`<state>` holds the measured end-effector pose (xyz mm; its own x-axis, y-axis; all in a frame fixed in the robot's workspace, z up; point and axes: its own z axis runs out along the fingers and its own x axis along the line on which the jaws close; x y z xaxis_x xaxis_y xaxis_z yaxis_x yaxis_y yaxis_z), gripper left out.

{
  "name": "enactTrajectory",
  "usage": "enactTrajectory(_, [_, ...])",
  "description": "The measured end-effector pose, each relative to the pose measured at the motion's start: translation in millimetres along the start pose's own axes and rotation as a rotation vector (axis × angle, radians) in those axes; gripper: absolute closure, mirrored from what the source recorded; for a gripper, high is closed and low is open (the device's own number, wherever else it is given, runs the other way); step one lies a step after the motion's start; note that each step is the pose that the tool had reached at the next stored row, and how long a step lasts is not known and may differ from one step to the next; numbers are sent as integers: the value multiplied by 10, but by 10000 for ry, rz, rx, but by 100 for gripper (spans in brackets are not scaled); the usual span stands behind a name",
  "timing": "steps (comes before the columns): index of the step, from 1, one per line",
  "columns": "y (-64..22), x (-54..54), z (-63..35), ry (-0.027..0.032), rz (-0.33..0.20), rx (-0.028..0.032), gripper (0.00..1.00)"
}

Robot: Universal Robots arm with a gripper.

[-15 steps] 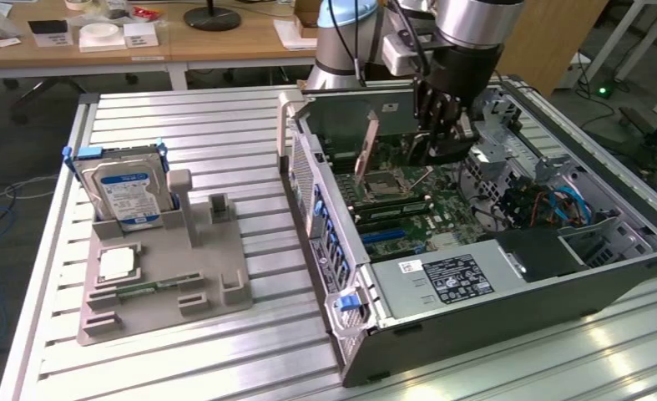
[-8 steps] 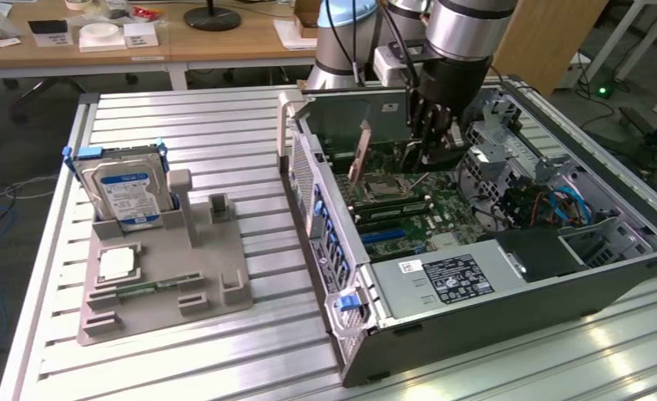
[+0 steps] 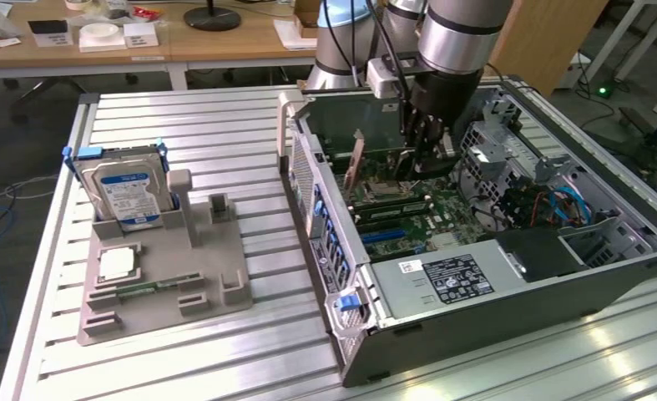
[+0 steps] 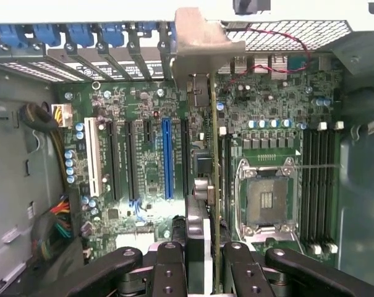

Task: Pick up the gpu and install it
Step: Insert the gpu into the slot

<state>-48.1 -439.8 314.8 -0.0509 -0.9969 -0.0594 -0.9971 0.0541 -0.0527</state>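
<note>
- One part of the job looks done: the gpu (image 4: 215, 185) is off the table (image 3: 184, 125) and held edge-on inside the open computer case (image 3: 595, 276)
- The jaws of the gripper (image 4: 202, 260) are clamped on the card's upper edge
- Its silver bracket (image 4: 196, 37) sits near the rear slot openings, above the motherboard (image 4: 149, 154)
- Seating appears unfinished; I cannot tell whether the card's edge has met a slot

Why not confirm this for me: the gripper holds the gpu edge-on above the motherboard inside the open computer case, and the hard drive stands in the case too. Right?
Wrong about the hard drive: the exterior view shows it standing in the grey holder outside the computer case. The gripper does hold the gpu edge-on above the motherboard.
</note>
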Motion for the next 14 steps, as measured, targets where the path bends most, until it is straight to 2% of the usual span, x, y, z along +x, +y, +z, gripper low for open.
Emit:
enactTrajectory(5, [0, 58, 39, 3, 5, -37, 72])
enactTrajectory(10, [0, 86, 60, 2, 5, -29, 72])
enactTrajectory(14, [3, 90, 123, 2, 2, -19, 72])
